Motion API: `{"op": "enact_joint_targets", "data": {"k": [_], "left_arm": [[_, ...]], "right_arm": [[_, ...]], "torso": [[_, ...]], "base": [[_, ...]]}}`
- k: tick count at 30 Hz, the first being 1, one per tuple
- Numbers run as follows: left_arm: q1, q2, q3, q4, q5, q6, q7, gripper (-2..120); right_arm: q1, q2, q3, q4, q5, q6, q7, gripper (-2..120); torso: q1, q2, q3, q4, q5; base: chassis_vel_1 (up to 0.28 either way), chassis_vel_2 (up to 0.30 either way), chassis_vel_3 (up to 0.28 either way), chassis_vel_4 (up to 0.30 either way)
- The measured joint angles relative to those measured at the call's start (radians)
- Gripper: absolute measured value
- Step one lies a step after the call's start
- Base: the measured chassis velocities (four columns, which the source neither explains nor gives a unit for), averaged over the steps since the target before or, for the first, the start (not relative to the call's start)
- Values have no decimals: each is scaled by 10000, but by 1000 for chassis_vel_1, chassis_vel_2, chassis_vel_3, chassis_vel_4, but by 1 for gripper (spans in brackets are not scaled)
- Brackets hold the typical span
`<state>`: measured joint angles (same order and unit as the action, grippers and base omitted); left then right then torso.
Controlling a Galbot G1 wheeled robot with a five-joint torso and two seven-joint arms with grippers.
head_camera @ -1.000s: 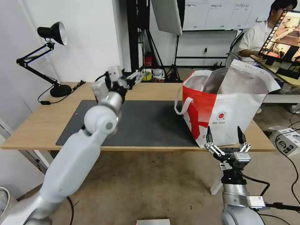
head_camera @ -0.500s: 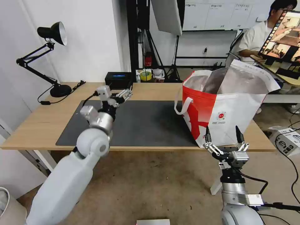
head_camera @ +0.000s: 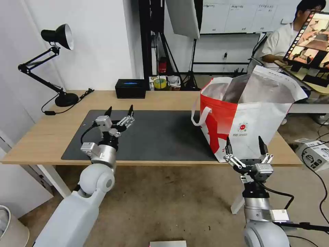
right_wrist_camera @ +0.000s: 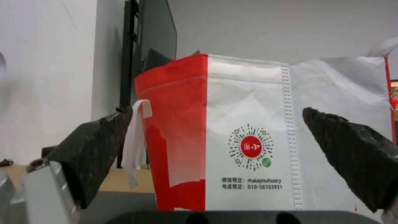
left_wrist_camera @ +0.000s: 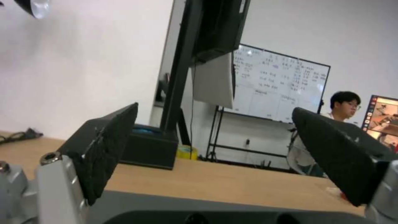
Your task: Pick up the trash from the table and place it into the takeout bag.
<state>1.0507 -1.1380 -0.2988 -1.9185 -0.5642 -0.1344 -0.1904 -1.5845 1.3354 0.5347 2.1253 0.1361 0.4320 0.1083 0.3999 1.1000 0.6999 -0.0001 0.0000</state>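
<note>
My left gripper (head_camera: 119, 112) hangs open and empty over the mat (head_camera: 164, 137) — I see no trash on the table (head_camera: 44, 137). My right gripper (head_camera: 245, 147), open too, waits by the takeout bag (head_camera: 253, 130) — I think the job looks done.

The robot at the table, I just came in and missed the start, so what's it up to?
Nothing is being held. The left hand is open, high over the left part of the dark grey mat. The right hand is open too, waiting at the table's front edge facing the red-and-white takeout bag, which stands open on the right end. No trash lies on the tabletop; a black box and desk lamp stand at the back.
</note>
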Motion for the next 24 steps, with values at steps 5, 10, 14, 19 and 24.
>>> {"op": "enact_joint_targets", "data": {"k": [5, 10, 14, 19, 24], "left_arm": [[541, -167, -350, 67, 652, -668, 447, 100], [932, -284, -622, 189, 1148, -1299, 618, 100], [1347, -439, -912, 222, 1411, -1620, 621, 100], [1918, -669, -1338, 308, 1963, -2173, 611, 100], [2281, -852, -1545, 321, 2242, -2563, 609, 100]], "right_arm": [[34, -62, 20, -69, 82, 0, 1, 100], [65, -75, 23, -184, 98, 11, 2, 100], [115, -64, 10, -310, 100, 42, 2, 100], [153, -44, 2, -468, 103, 107, -2, 100], [155, -11, 7, -559, 107, 200, -27, 100]], "torso": [[0, 0, 0, 0, -1], [0, 0, 0, 0, 0], [0, 1, 0, 0, 0], [0, 0, 0, 1, -1], [0, 0, 0, 0, -1]], "base": [[0, 0, 0, 0], [0, 0, 0, 0], [0, 0, 0, 0], [0, 0, 0, 0], [0, 0, 0, 0]]}}
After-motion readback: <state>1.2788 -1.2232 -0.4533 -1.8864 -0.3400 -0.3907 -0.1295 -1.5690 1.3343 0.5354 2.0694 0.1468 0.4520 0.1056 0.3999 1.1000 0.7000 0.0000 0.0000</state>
